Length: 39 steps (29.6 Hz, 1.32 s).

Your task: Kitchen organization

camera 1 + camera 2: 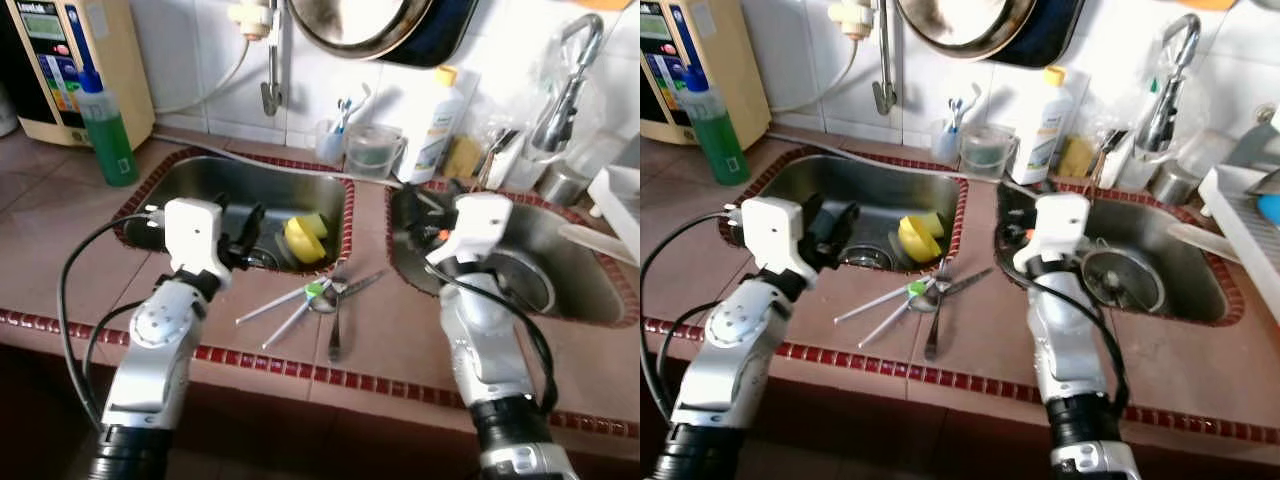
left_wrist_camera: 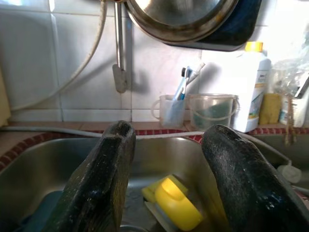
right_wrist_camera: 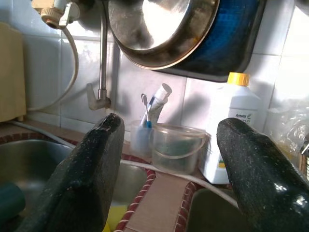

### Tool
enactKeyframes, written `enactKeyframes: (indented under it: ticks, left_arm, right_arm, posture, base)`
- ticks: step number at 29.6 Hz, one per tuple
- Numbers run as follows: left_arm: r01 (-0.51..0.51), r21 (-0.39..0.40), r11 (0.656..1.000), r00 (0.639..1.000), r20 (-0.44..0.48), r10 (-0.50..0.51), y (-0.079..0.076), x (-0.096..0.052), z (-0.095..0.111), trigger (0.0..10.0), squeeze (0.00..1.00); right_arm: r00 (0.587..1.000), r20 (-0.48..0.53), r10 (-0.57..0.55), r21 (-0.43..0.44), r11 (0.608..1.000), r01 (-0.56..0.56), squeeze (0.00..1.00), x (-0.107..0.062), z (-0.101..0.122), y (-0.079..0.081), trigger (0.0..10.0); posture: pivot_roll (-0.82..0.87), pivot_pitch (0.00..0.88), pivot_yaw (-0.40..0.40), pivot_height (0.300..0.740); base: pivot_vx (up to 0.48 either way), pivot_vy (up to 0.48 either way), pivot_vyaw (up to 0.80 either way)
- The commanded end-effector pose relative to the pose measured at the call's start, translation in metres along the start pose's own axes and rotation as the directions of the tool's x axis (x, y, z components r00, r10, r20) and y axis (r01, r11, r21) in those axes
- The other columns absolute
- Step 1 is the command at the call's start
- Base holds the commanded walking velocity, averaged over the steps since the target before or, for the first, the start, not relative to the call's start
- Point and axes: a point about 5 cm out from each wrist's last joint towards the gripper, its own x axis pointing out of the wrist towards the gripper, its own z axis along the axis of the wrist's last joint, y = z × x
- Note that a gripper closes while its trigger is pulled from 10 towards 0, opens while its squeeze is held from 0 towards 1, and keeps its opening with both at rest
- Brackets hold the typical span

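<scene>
Loose cutlery (image 1: 322, 294) lies on the tiled counter in front of the two sinks: a spoon (image 1: 335, 325), a fork and two white sticks (image 1: 272, 308) with a green tip. A yellow cup (image 1: 303, 238) rests inside the left sink (image 1: 200, 185), also seen in the left wrist view as the yellow cup (image 2: 176, 203). My left gripper (image 1: 245, 238) hangs open over the left sink, just left of the cup and holding nothing. My right gripper (image 1: 425, 205) is open over the near-left edge of the right sink (image 1: 590, 290), empty too.
A green soap bottle (image 1: 108, 130) and a water purifier (image 1: 60, 60) stand at the back left. Against the wall are a toothbrush cup (image 1: 330, 140), a clear tub (image 1: 372, 150) and a white bottle (image 1: 437, 125). A pan (image 1: 360, 25) hangs above. Faucet (image 1: 565, 95) and dish rack (image 1: 620, 195) sit right.
</scene>
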Motion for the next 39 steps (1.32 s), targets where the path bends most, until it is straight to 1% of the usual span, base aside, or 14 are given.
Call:
enactKeyframes:
  ticks: [1, 3, 5, 9, 12, 19, 23, 27, 29, 30, 32, 33, 36, 39]
  left_arm:
    - [0.040, -0.008, 0.999, 0.999, -0.002, -0.040, -0.009, 0.002, -0.001, 10.0, 0.00]
    - [0.052, -0.013, 0.999, 0.999, -0.003, -0.052, -0.011, 0.001, -0.001, 10.0, 0.00]
    - [0.054, 0.002, 0.999, 0.999, -0.004, -0.054, -0.011, 0.001, -0.001, 10.0, 0.00]
    - [0.072, -0.011, 0.997, 0.997, -0.002, -0.072, -0.012, 0.000, -0.001, 10.0, 0.00]
    - [0.078, 0.007, 0.997, 0.997, -0.014, -0.078, -0.011, -0.001, -0.002, 10.0, 0.00]
    - [0.093, 0.015, 0.996, 0.995, -0.021, -0.092, -0.010, -0.001, -0.002, 10.0, 0.00]
    - [0.130, 0.030, 0.991, 0.991, -0.033, -0.129, -0.013, -0.003, -0.004, 10.0, 0.00]
    - [0.177, 0.060, 0.982, 0.984, -0.046, -0.174, -0.017, -0.007, -0.006, 10.0, 0.00]
    - [0.237, 0.093, 0.967, 0.971, -0.062, -0.232, -0.020, -0.010, -0.007, 10.0, 0.00]
    - [0.237, 0.093, 0.967, 0.971, -0.062, -0.232, -0.020, -0.010, -0.007, 10.0, 0.00]
    - [0.271, 0.115, 0.956, 0.962, -0.078, -0.264, -0.021, -0.014, -0.009, 10.0, 0.00]
    - [0.291, 0.130, 0.948, 0.956, -0.085, -0.282, -0.020, -0.015, -0.009, 10.0, 0.00]
    - [0.308, 0.139, 0.941, 0.951, -0.085, -0.299, -0.018, -0.016, -0.007, 10.0, 0.00]
    - [0.314, 0.137, 0.940, 0.949, -0.074, -0.306, -0.019, -0.014, -0.003, 10.0, 0.00]
  right_arm:
    - [1.000, 0.019, -0.017, -0.017, 1.000, 0.017, 0.00, 0.000, 0.005, -0.009, 10.0]
    - [1.000, 0.016, -0.017, -0.017, 1.000, 0.018, 0.00, 0.000, 0.005, -0.009, 10.0]
    - [1.000, 0.012, -0.019, -0.020, 1.000, 0.019, 0.00, 0.000, 0.005, -0.010, 10.0]
    - [1.000, 0.006, -0.024, -0.024, 0.999, 0.024, 0.00, -0.002, 0.003, -0.012, 10.0]
    - [1.000, 0.000, -0.030, -0.028, 0.999, 0.030, 0.00, -0.003, 0.003, -0.013, 10.0]
    - [0.999, -0.017, -0.044, -0.026, 0.999, 0.043, 0.00, -0.006, -0.001, -0.013, 10.0]
    - [0.998, -0.031, -0.047, -0.020, 0.999, 0.047, 0.00, -0.009, -0.004, -0.012, 10.0]
    - [0.997, -0.056, -0.056, -0.021, 0.998, 0.055, 0.00, -0.011, -0.009, -0.015, 10.0]
    - [0.995, -0.071, -0.070, -0.030, 0.997, 0.068, 0.00, -0.011, -0.010, -0.019, 10.0]
    - [0.995, -0.071, -0.070, -0.030, 0.997, 0.068, 0.00, -0.011, -0.010, -0.019, 10.0]
    - [0.994, -0.081, -0.075, -0.035, 0.997, 0.073, 0.00, -0.012, -0.011, -0.022, 10.0]
    - [0.991, -0.105, -0.083, -0.035, 0.996, 0.080, 0.00, -0.015, -0.016, -0.025, 10.0]
    - [0.984, -0.145, -0.104, -0.032, 0.994, 0.100, 0.00, -0.016, -0.022, -0.029, 10.0]
    - [0.979, -0.176, -0.107, -0.032, 0.994, 0.103, 0.00, -0.014, -0.026, -0.033, 10.0]
  posture:
    - [-0.04, 0.000, -0.071, 0.740]
    - [-0.04, 0.000, -0.071, 0.740]
    - [-0.04, 0.000, -0.071, 0.740]
    - [-0.04, 0.000, -0.068, 0.740]
    - [-0.04, 0.000, -0.066, 0.740]
    - [-0.04, 0.000, -0.060, 0.740]
    - [-0.04, 0.000, -0.059, 0.740]
    - [-0.04, 0.000, -0.057, 0.740]
    - [-0.05, 0.000, -0.058, 0.740]
    - [-0.05, 0.000, -0.058, 0.740]
    - [-0.05, 0.003, -0.059, 0.740]
    - [-0.05, 0.003, -0.059, 0.740]
    - [-0.05, 0.007, -0.049, 0.740]
    - [-0.05, 0.007, -0.049, 0.740]
  base:
    - [0.000, 0.000, 0.00]
    - [0.000, 0.000, 0.00]
    - [0.000, 0.000, 0.00]
    - [0.000, 0.000, 0.00]
    - [0.000, 0.000, 0.00]
    - [0.000, 0.000, 0.00]
    - [0.000, 0.000, 0.00]
    - [0.000, 0.000, 0.00]
    - [0.000, 0.000, 0.00]
    - [0.000, 0.000, 0.00]
    - [0.000, 0.000, 0.00]
    - [0.000, 0.000, 0.00]
    - [0.000, 0.000, 0.00]
    - [0.000, 0.000, 0.00]
